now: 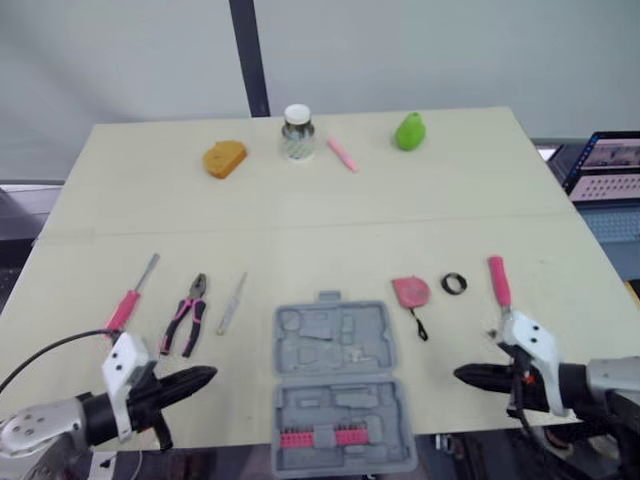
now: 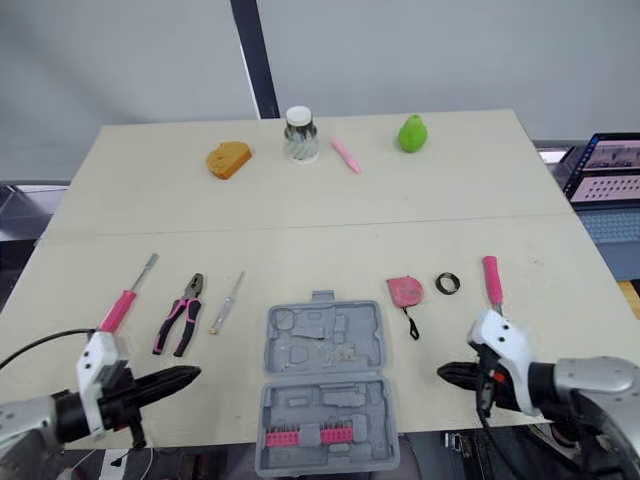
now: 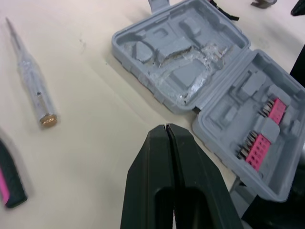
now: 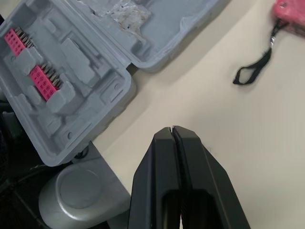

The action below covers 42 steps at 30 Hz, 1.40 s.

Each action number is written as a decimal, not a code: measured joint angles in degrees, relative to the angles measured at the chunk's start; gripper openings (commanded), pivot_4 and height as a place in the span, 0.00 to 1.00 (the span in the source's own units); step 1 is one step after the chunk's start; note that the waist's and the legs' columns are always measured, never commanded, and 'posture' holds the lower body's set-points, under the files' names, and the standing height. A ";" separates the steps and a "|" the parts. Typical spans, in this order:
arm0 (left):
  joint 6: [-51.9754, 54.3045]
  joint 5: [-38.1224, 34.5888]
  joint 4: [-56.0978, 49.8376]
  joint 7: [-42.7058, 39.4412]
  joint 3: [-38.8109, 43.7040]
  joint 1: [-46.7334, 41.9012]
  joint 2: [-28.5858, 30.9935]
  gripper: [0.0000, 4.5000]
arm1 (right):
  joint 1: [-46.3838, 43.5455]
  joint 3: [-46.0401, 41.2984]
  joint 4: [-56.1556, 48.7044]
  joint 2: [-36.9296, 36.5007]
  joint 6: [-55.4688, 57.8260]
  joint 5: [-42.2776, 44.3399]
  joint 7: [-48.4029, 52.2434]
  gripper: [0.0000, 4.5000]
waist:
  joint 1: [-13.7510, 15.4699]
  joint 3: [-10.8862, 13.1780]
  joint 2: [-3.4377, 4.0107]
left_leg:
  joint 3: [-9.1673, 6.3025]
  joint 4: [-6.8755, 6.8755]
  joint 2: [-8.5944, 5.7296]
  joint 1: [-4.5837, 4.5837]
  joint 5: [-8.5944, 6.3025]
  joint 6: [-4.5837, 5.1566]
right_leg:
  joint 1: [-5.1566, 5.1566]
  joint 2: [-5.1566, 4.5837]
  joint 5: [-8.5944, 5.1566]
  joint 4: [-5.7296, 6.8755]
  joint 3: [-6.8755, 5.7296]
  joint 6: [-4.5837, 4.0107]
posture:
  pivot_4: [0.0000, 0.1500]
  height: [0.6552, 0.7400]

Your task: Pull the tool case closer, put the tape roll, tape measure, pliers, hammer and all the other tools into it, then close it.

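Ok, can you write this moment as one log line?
tool case: open | left gripper: shut, empty | right gripper: shut, empty | pliers, tape measure, tape roll: on table, outside case

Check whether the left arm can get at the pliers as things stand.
Probably yes. The pliers lie on bare table just ahead of the left gripper, nothing between them; its fingers are shut and would need opening.
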 measured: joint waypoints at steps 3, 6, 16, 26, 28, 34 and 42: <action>-2.54 0.32 0.01 0.11 1.15 3.31 -2.33 0.02 | 1.47 -2.72 -0.01 0.21 0.80 1.30 -0.01 0.01 | 0.05 -0.01 -0.01 | 0.00 0.01 0.02 0.04 -0.06 0.02 | 0.07 0.00 -0.01 -0.06 -0.01 -0.01 | 1.00 0.95; -5.89 0.58 0.61 -0.64 1.83 5.79 -4.34 0.01 | 3.29 -3.60 -0.39 0.69 1.86 3.24 0.01 0.07 | 0.32 -0.01 -0.02 | 0.00 0.03 0.02 0.03 -0.08 0.04 | 0.08 -0.01 -0.01 -0.10 -0.01 -0.01 | 1.00 0.95; -16.25 3.96 4.57 -4.41 1.55 8.02 -5.32 0.96 | 5.91 -3.59 -0.53 0.29 1.71 4.11 0.61 1.00 | 1.29 -0.01 -0.03 | 0.06 0.08 0.01 0.02 -0.15 0.12 | 0.10 -0.01 0.00 -0.17 0.02 -0.01 | 1.00 0.95; -23.75 3.36 4.57 -7.81 -1.10 5.68 -5.40 0.99 | 6.66 -3.59 -0.45 -0.04 -0.66 2.34 0.71 1.00 | 1.40 -0.02 -0.03 | 0.07 0.09 0.02 0.02 -0.16 0.10 | 0.10 0.00 0.00 -0.16 0.01 0.00 | 1.00 0.95; -23.78 1.51 2.19 -8.45 -2.38 4.32 -5.36 0.99 | 6.41 -3.59 -0.31 -1.30 -0.76 1.76 0.85 1.00 | 1.40 -0.02 -0.03 | 0.06 0.11 0.02 0.03 -0.16 0.10 | 0.12 -0.01 0.00 -0.16 0.01 0.01 | 1.00 0.95; -24.44 0.88 -0.98 -8.11 -6.31 -0.34 -5.30 0.99 | 1.15 -3.17 0.76 -7.17 -0.75 0.05 1.14 1.00 | 1.14 -0.03 0.01 | 0.10 0.11 0.05 0.04 -0.16 0.09 | 0.11 0.06 0.01 -0.13 0.01 0.01 | 1.00 0.95; -25.76 3.22 -1.46 -4.61 -10.14 -4.01 -6.21 0.99 | -17.76 8.76 6.20 -15.05 1.36 -4.10 0.97 1.00 | 0.76 -0.03 0.00 | 0.11 0.13 0.06 0.06 -0.16 0.08 | 0.10 0.06 0.01 -0.11 0.02 0.01 | 1.00 0.95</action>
